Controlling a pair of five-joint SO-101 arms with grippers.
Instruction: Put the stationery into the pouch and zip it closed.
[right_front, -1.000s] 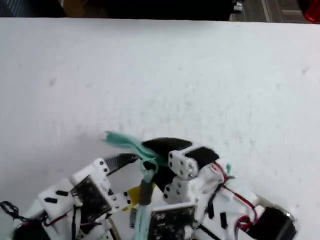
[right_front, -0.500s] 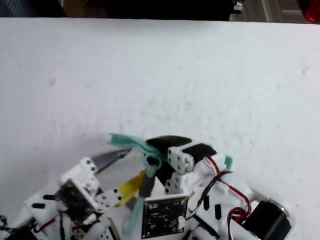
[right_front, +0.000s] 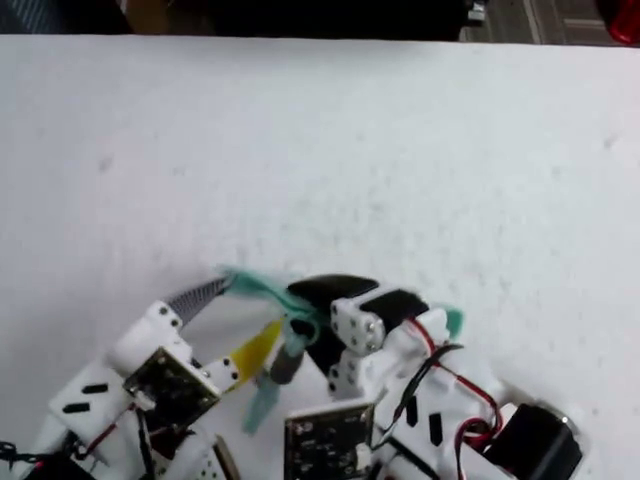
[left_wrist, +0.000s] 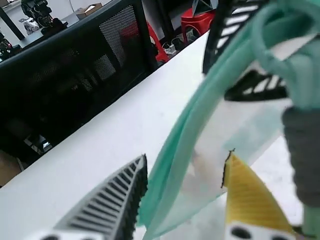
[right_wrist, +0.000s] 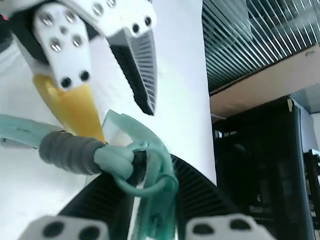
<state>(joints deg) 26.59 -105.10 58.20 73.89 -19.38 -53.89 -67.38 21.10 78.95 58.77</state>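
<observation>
Open-jawed, our left claw (right_front: 247, 308) straddles one edge of the teal pouch (right_front: 258, 288), yellow finger on one side and grey ribbed finger on the other. Half a second ago that grey finger sat lower, short of the pouch's tip. Just beside it, our right claw (right_front: 305, 318) is clamped on the pouch's bunched fabric near the white table's (right_front: 400, 150) front edge. We see the pouch's grey-banded strap (right_front: 284, 366) slanting more than a second ago.
</observation>
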